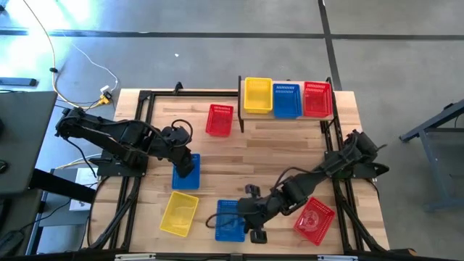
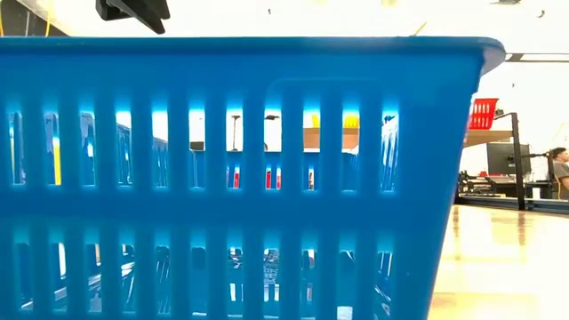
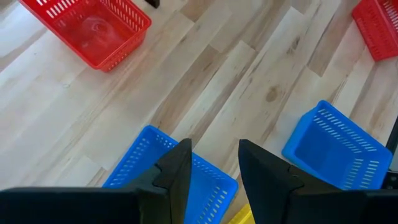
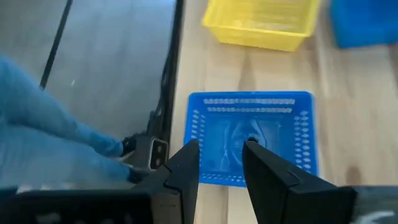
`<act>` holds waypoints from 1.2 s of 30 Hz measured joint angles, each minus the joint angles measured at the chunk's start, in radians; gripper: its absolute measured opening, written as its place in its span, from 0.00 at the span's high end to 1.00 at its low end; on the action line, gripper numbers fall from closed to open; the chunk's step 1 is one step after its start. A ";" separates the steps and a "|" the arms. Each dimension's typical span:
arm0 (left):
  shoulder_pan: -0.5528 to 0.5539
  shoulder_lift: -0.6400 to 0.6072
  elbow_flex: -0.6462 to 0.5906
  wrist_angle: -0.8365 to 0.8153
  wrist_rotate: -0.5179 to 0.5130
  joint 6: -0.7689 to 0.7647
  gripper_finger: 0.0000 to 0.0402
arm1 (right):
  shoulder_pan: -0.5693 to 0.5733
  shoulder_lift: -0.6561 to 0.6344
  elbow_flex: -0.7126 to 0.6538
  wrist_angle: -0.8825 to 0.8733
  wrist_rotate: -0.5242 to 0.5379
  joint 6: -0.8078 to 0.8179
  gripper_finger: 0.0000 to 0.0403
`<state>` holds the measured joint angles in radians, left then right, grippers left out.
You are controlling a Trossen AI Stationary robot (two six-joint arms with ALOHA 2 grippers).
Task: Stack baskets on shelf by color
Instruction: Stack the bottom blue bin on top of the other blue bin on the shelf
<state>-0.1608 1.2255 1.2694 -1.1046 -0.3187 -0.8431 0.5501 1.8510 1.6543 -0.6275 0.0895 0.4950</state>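
Note:
On the shelf [image 1: 246, 112], a yellow [image 1: 258, 95], a blue [image 1: 286, 100] and a red basket [image 1: 317, 98] stand side by side. On the table lie a red basket [image 1: 219, 119], a blue basket [image 1: 185, 174], a yellow basket [image 1: 179, 212], a second blue basket [image 1: 229, 221] and a second red one [image 1: 314, 220]. My left gripper [image 1: 186, 165] [image 3: 214, 149] is open above the first blue basket [image 3: 143, 162]. My right gripper [image 1: 245, 214] [image 4: 221, 146] is open above the second blue basket [image 4: 252, 134], which fills the low view [image 2: 240, 178].
The yellow basket [image 4: 261, 22] lies just beyond the right gripper's blue one. The black table frame [image 1: 134, 181] runs along both sides. Bare wood lies in the table's middle [image 1: 268, 152]. A blurred blue shape [image 4: 56, 124] shows off the table's near edge.

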 joint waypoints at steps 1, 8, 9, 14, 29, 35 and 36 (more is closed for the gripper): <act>0.000 0.000 0.000 0.000 0.000 0.000 0.70 | 0.001 0.007 0.000 0.006 -0.011 -0.025 0.73; 0.004 0.000 0.000 -0.001 -0.007 -0.011 0.70 | 0.004 0.029 0.000 0.026 -0.091 -0.168 0.73; 0.006 0.000 0.000 -0.002 -0.007 -0.021 0.70 | 0.007 0.029 0.000 0.033 -0.091 -0.195 0.73; 0.020 -0.001 0.000 -0.001 -0.006 -0.070 0.70 | 0.034 0.042 0.000 0.080 -0.092 -0.329 0.73; 0.022 -0.001 0.000 -0.004 0.050 -0.108 0.70 | 0.074 0.079 0.000 0.181 -0.041 -0.261 0.68; 0.022 -0.001 -0.001 -0.011 0.048 -0.108 0.70 | 0.078 0.109 0.000 0.200 -0.030 -0.202 0.65; 0.022 -0.001 -0.001 -0.011 0.047 -0.108 0.70 | 0.079 0.116 0.000 0.206 -0.030 -0.199 0.65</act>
<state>-0.1387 1.2247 1.2686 -1.1160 -0.2718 -0.9508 0.6290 1.9674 1.6539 -0.4216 0.0592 0.2965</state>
